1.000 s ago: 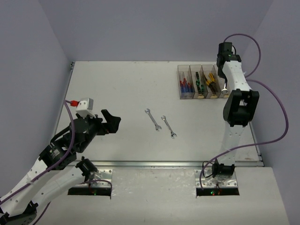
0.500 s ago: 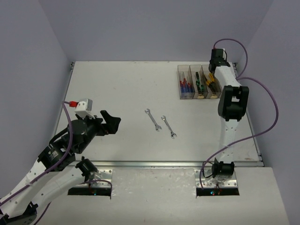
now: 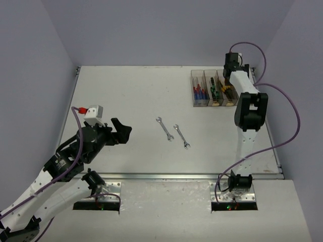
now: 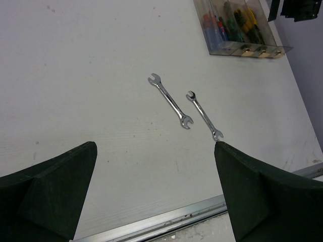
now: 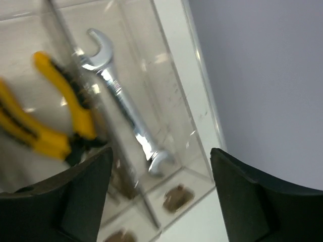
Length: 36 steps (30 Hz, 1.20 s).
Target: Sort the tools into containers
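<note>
Top view: right arm [image 3: 250, 108] hides rightmost bin [image 5: 169, 96]. Pliers [image 5: 55, 126] blurred, cut off at left edge.

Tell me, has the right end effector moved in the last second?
Yes. The right end effector swung left in the top view and now overlaps the right end of the bins.

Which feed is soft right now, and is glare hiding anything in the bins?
Right wrist: smeared, worst on the yellow pliers; the boxed wrench is legible, with pale reflections streaking its bin. Left wrist: sharp, left table wrench and right table wrench both crisp. Top external: even light, no glare.
</note>
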Motion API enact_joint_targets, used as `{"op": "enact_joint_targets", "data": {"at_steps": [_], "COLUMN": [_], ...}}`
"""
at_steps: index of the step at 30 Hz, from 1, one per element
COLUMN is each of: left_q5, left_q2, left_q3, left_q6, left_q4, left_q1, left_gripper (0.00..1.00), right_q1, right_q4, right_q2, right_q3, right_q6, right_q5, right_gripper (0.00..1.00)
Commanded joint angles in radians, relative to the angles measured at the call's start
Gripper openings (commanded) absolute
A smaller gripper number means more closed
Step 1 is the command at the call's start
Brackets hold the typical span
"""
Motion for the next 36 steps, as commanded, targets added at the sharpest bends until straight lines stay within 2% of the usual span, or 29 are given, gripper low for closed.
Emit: {"op": "enact_joint_targets", "data": {"at_steps": [1,4,8,11,14,16,18,23,31,36], "left_q5": [-0.027,-0.038,-0.061,-0.066,-0.067,-0.067,-0.068,-0.048,-0.044,-0.032], "left_q2": [0.005,0.007,0.016,0.026,0.039,0.046,0.05,0.047,0.044,0.036], "left_q3": [0.003,0.003,0.005,0.008,0.008,0.009,0.009,0.008,0.006,0.005], "left_q6": [0.004,-0.003,-0.015,-0.018,-0.018,-0.018,-0.018,-0.012,-0.01,-0.004], "left_q4": [0.037,0.03,0.021,0.018,0.015,0.014,0.013,0.021,0.022,0.027], "left_q1": [-0.003,-0.002,-0.002,-0.002,-0.004,-0.002,-0.004,-0.004,-0.004,-0.004], "left_gripper": [1.0,1.0,1.0,1.0,1.0,1.0,1.0,1.0,1.0,1.0], "right_q1": [0.156,0.231,0.365,0.452,0.579,0.632,0.684,0.711,0.705,0.678], "right_q4": [-0.042,-0.122,-0.231,-0.181,-0.149,-0.153,-0.147,-0.171,-0.209,-0.218], "right_q2": [-0.265,-0.367,-0.472,-0.572,-0.599,-0.595,-0.575,-0.511,-0.4,-0.329], "right_q3": [-0.116,-0.191,-0.367,-0.62,-0.763,-0.815,-0.842,-0.81,-0.709,-0.673], "right_q6": [0.16,0.231,0.302,0.374,0.437,0.471,0.485,0.481,0.412,0.399], "right_q5": [-0.027,-0.074,-0.286,-0.457,-0.56,-0.575,-0.589,-0.551,-0.525,-0.517], "right_gripper": [0.87,0.88,0.86,0.8,0.72,0.69,0.65,0.59,0.54,0.46]}}
